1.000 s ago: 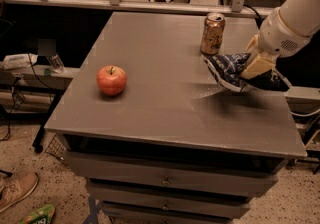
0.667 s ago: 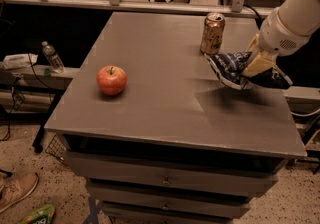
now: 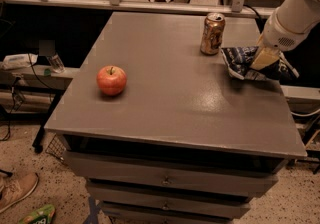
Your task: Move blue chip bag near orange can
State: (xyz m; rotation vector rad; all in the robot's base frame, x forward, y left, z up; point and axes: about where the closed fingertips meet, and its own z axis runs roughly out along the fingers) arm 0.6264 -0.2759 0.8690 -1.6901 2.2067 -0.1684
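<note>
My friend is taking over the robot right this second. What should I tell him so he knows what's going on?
Pincer: over the table's back right part, shut on the blue chip bag.
Things: the bag is just right of the orange can, with a narrow gap between them. I cannot tell whether the bag rests on the table.
Done: the bag is near the can.
Left: probably settle the bag, open the pincer and back away without bumping the can.
The apple on the left is out of the way.

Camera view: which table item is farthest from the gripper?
The red apple, alone on the left of the table; the gripper holds the blue chip bag beside the orange can, at right.
</note>
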